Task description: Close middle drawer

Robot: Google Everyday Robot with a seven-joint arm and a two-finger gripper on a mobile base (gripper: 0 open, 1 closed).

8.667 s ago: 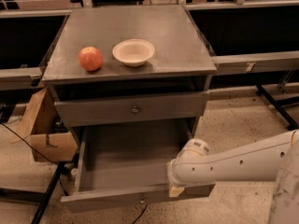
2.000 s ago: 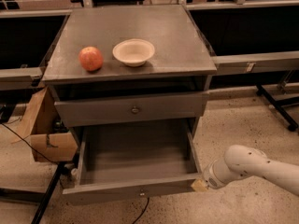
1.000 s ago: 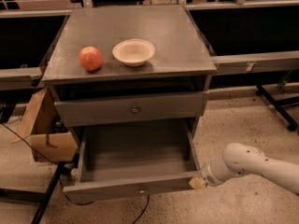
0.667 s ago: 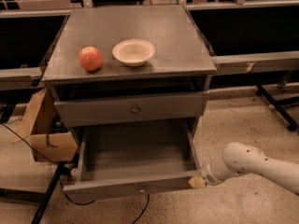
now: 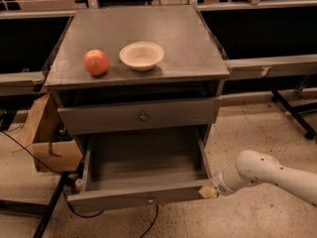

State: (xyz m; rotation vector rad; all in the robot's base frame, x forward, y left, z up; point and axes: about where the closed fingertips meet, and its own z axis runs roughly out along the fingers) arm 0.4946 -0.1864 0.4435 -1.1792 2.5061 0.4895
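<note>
The middle drawer (image 5: 141,198) is pulled far out of the grey metal cabinet, its deep tray bare and a tiny knob at the centre of its low front. My gripper (image 5: 208,191) sits at the drawer front's right end, touching that corner. The white arm reaches in from the lower right.
The taller top drawer (image 5: 138,115) above is shut. An apple (image 5: 96,62) and a white bowl (image 5: 141,55) rest on the cabinet top (image 5: 188,38). A cardboard box (image 5: 47,143) and a cable lie on the floor at the left. Black table legs (image 5: 294,110) stand at the right.
The arm swung from in front of the drawer out to its right side, then edged in against the front's right corner. The drawer has slid in slightly.
</note>
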